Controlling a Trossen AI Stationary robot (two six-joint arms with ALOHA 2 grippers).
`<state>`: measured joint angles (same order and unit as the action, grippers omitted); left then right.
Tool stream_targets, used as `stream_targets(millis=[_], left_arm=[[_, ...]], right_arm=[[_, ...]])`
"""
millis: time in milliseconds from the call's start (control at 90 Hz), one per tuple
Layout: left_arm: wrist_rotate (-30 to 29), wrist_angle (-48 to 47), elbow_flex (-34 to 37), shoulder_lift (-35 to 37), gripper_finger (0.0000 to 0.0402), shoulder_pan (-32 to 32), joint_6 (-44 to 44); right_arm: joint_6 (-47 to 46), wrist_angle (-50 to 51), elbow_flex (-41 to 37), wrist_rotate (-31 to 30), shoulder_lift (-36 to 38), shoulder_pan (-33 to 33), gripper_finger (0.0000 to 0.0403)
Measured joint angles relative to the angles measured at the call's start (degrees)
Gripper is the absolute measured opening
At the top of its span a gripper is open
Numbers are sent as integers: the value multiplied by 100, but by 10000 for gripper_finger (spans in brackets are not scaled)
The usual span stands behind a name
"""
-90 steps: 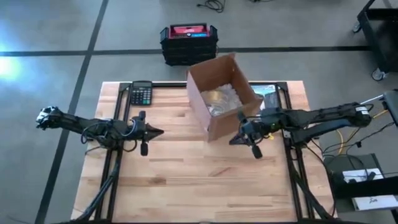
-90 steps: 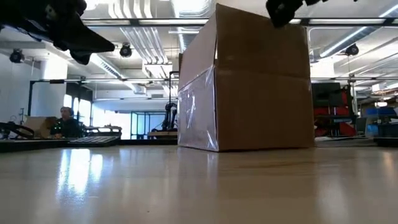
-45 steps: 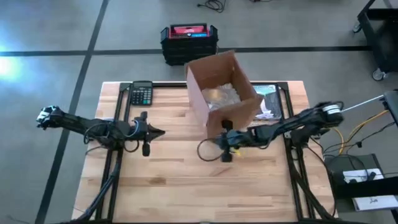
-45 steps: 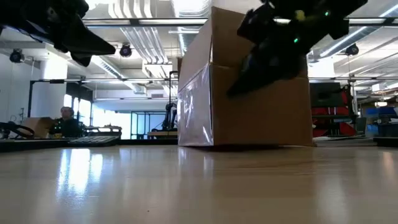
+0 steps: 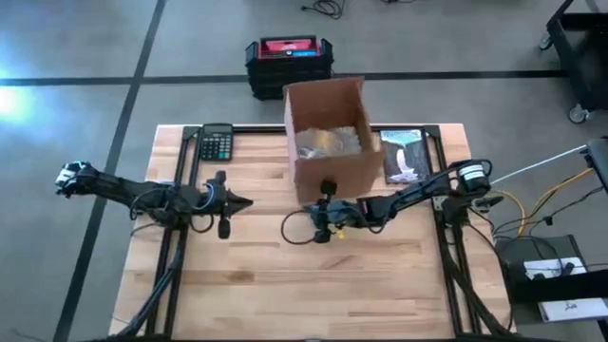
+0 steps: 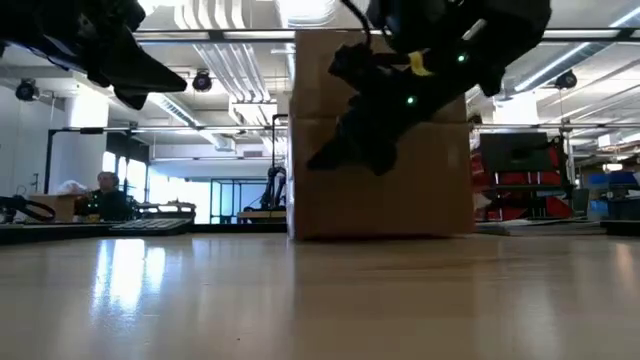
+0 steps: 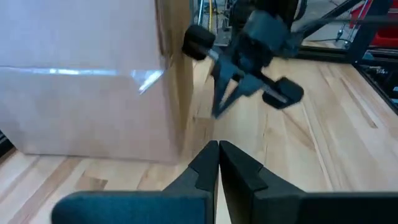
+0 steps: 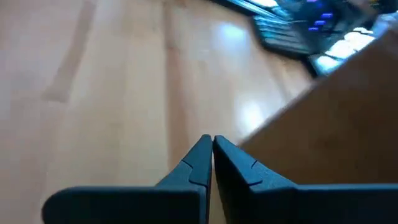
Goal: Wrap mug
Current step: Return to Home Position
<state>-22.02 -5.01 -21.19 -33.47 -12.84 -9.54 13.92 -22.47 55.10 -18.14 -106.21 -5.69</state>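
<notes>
I am seeing the bubble-wrapped mug (image 5: 329, 142) lying down inside the open cardboard box (image 5: 338, 177). Only a crinkled, shiny bundle is showing from above, and I cannot make out the mug's pattern through it. The box is standing upright on the worktop (image 5: 285, 285), towards the far edge and a little right of centre. A strip of clear tape (image 7: 93, 71) is glinting across one of its walls.

The right hand (image 8: 212, 143) is hanging just in front of the box's near wall, close to its left corner and above the wood. Its fingers are pressed together and gripping nothing. I cannot tell whether it is brushing the cardboard. From table height it is covering much of the box's face.

The left hand (image 5: 244, 201) is hovering well to the left of the box, pointing towards it. Its fingers are likewise closed tip to tip, with nothing between them. Bare wood is lying between the two hands.

A calculator (image 5: 216, 142) is sitting at the far left corner. A flat printed sheet (image 5: 404, 158) is lying just beside the box on its right. Beyond the worktop, a black and red case (image 5: 288, 63) is resting on the floor. In the room behind, a person (image 6: 104, 196) is sitting at far left.
</notes>
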Motion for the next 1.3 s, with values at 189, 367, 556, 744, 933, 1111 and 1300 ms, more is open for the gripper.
stream_targets(millis=[189,367,556,744,933,1111,1300], left_arm=[[0,-13,0,-4,0,0,0],[2,-12,0,12,0,0,-59],[4,-23,0,24,0,0,-14],[7,-16,0,24,0,0,40],[4,-14,0,20,0,103,213],[152,-30,0,81,0,328,216],[531,-7,128,200,0,539,208]], right_arm=[[176,430,757,420,-660,35,2],[-119,2462,1559,674,-502,19,2],[-545,3423,1287,1636,742,-281,2],[-1056,3216,-159,2188,2570,-383,2],[-1641,2293,-1759,2217,4412,-279,2],[-2026,1785,-2943,2220,5914,-131,2],[-2463,1654,-3807,2202,7074,32,2]])
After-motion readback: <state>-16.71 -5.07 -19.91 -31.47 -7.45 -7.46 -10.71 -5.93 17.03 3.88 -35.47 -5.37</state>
